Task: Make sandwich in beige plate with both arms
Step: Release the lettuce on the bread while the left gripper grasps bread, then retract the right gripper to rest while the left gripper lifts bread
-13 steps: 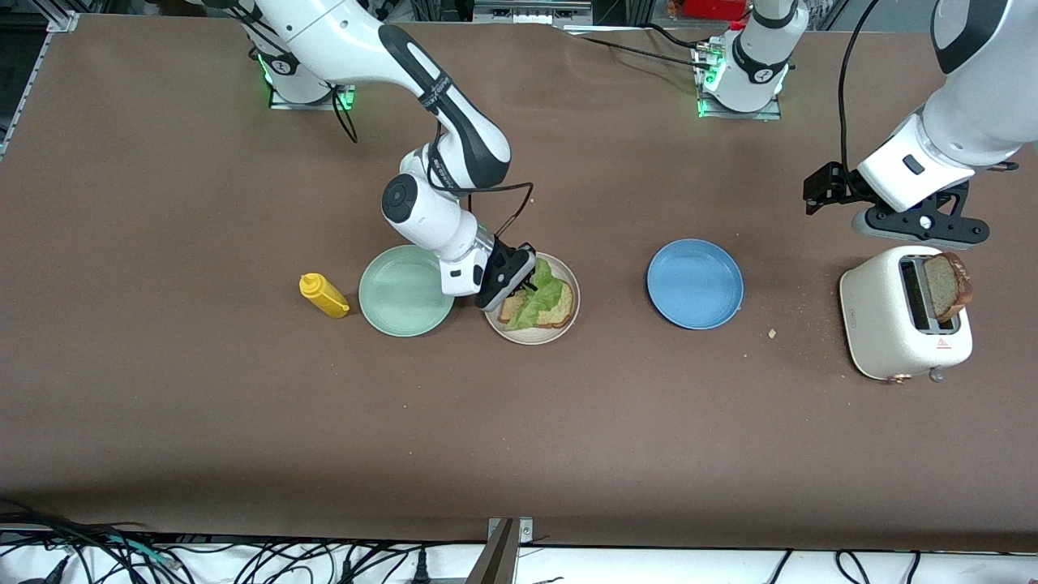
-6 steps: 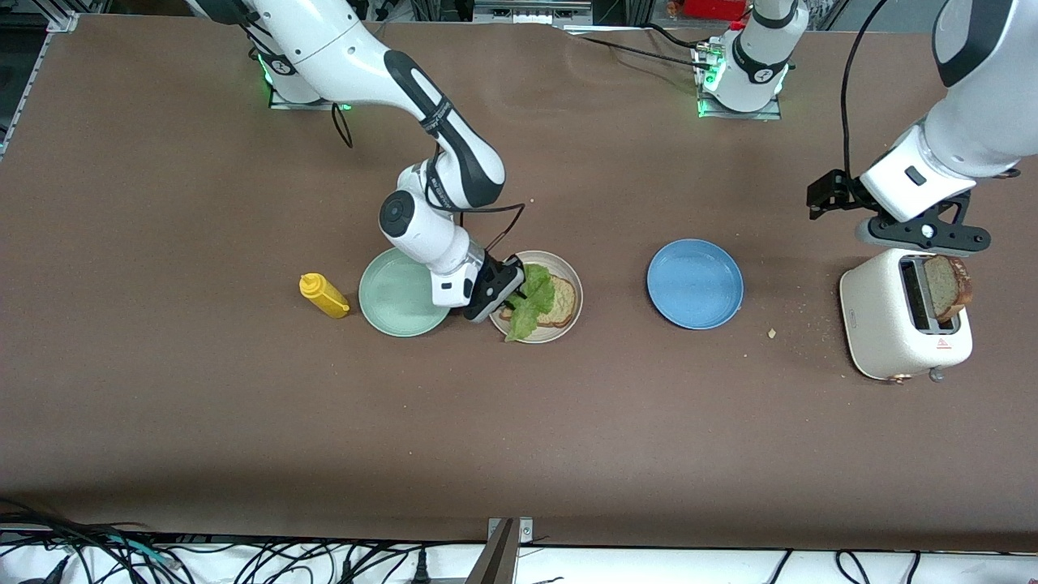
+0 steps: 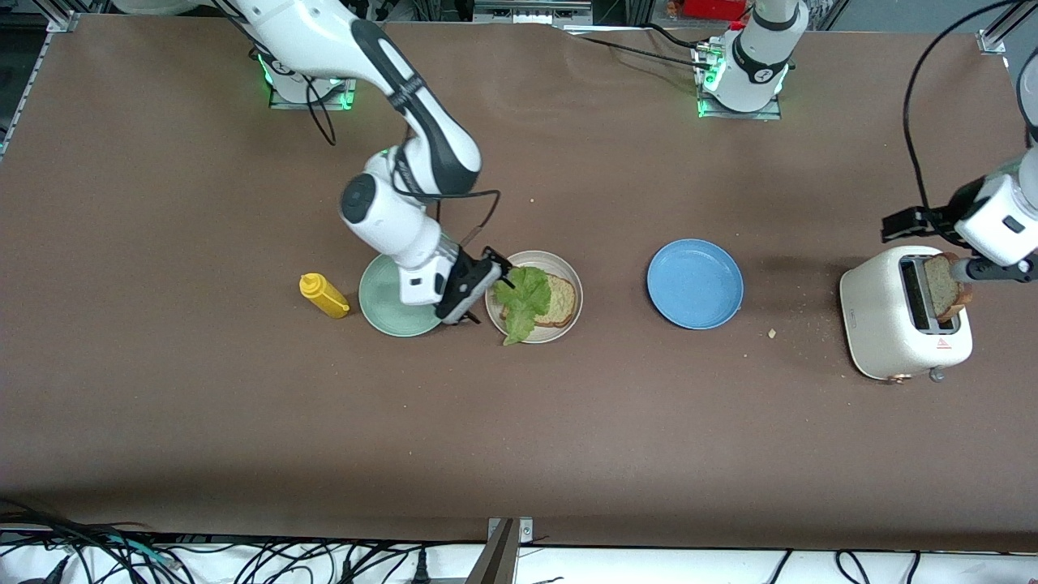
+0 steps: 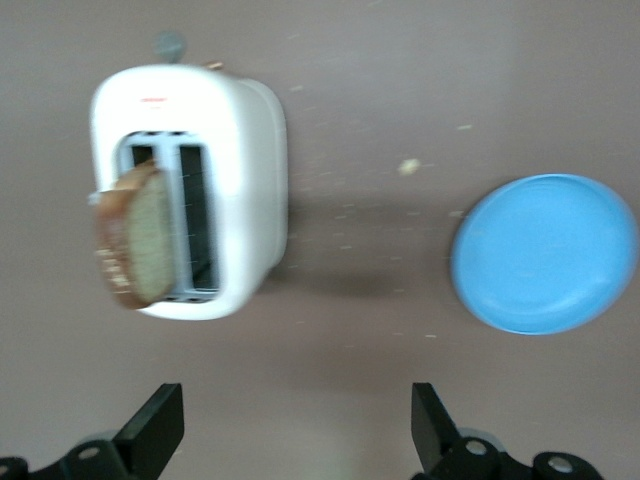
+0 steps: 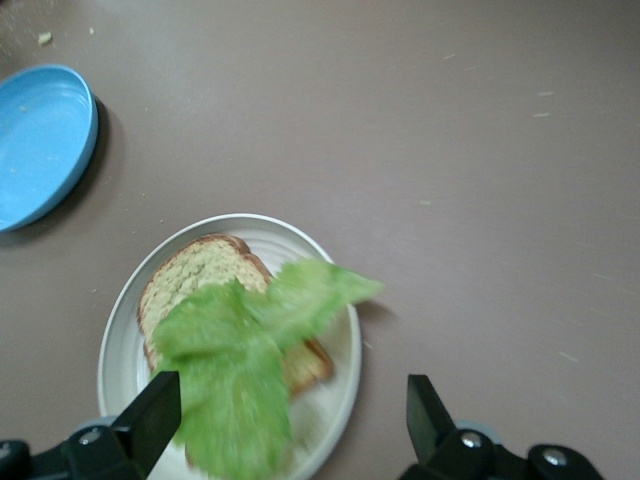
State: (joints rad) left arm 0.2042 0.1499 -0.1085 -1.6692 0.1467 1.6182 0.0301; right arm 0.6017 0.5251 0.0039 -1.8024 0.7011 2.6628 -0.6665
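The beige plate (image 3: pixel 568 268) sits mid-table between a mint-green plate (image 3: pixel 381 312) and a blue plate (image 3: pixel 694 283), holding one bread slice (image 3: pixel 559 302) with a lettuce leaf (image 3: pixel 519 304) draped over it and past the rim. The right gripper (image 3: pixel 474 294), bent down from its elbow, hangs between the two plates, jaws apart and empty. The left gripper (image 4: pixel 295 430) hovers with jaws apart over the table beside a white toaster (image 3: pixel 884 324) at the left arm's end, where a second slice (image 3: pixel 945 285) stands in a slot

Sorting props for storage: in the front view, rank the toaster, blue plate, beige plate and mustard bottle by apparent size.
1. Toaster, largest, by a clear margin.
2. Blue plate and beige plate: they look about alike, so no ranking between them.
3. Mustard bottle, clearly smallest.
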